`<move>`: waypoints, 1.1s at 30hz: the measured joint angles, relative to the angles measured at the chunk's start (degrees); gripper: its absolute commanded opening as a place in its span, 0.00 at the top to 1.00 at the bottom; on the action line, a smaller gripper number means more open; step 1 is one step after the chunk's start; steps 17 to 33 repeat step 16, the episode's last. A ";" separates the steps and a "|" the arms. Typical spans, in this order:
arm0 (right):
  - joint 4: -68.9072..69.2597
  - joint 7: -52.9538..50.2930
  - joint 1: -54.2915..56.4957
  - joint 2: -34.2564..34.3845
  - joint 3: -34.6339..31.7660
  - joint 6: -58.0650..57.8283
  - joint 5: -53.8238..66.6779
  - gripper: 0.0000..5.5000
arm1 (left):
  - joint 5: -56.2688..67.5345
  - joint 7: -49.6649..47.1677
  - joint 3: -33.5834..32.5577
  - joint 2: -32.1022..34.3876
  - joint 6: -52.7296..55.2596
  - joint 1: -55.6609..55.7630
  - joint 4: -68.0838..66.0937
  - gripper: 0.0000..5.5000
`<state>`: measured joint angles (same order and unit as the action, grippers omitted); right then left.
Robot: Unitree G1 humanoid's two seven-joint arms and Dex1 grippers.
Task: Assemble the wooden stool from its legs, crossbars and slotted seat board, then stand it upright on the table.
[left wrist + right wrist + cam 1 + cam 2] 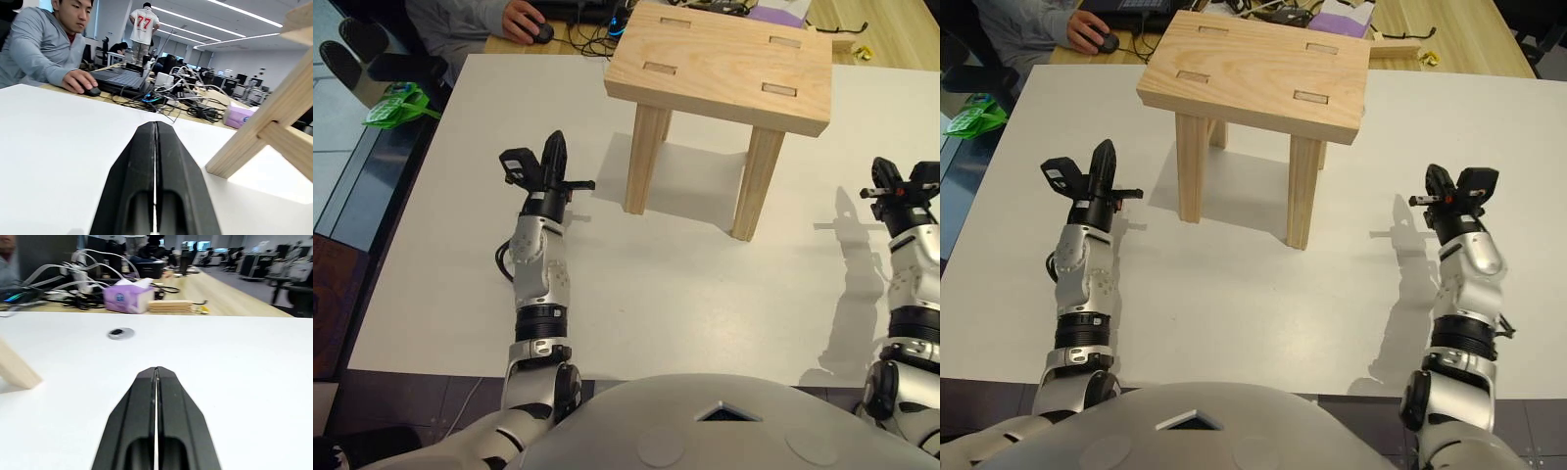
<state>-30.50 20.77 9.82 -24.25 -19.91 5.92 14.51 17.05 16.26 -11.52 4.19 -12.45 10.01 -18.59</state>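
The wooden stool [720, 69] stands upright near the far middle of the white table [460, 274], its slotted seat board on top and its legs [646, 162] on the surface. A leg and crossbar [274, 132] show close by in the left wrist view. My left gripper [555, 149] is shut and empty, a short way left of the stool's front left leg. My right gripper [1433, 182] is shut and empty too, to the right of the stool, with bare table between them. In the wrist views each pair of fingers [155, 161] [156, 401] is pressed together.
Behind the table's far edge is a desk with cables, a laptop, a purple tissue box [128, 297] and a loose wooden piece [171, 306]. A person's hand rests on a mouse [540, 31] there. A green object [396, 103] lies off the table's left side.
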 measured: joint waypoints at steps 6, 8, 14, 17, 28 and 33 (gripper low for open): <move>-9.69 -6.81 0.35 8.59 5.96 13.25 -7.20 1.00 | -2.92 0.91 2.06 -1.72 -6.45 3.08 -12.12 1.00; -9.95 -7.71 0.36 9.49 6.06 15.01 -7.13 1.00 | -3.61 0.82 2.18 -1.64 -7.21 5.08 -14.48 1.00; -10.90 -12.73 1.76 10.35 5.46 18.91 -7.65 1.00 | -5.41 1.70 3.18 -0.53 -9.61 7.57 -17.73 1.00; -11.58 -13.93 2.11 10.42 5.62 19.66 -8.22 1.00 | -5.95 1.54 3.25 -0.54 -10.40 7.93 -18.24 1.00; -11.58 -13.93 2.11 10.42 5.62 19.66 -8.22 1.00 | -5.95 1.54 3.25 -0.54 -10.40 7.93 -18.24 1.00; -11.58 -13.93 2.11 10.42 5.62 19.66 -8.22 1.00 | -5.95 1.54 3.25 -0.54 -10.40 7.93 -18.24 1.00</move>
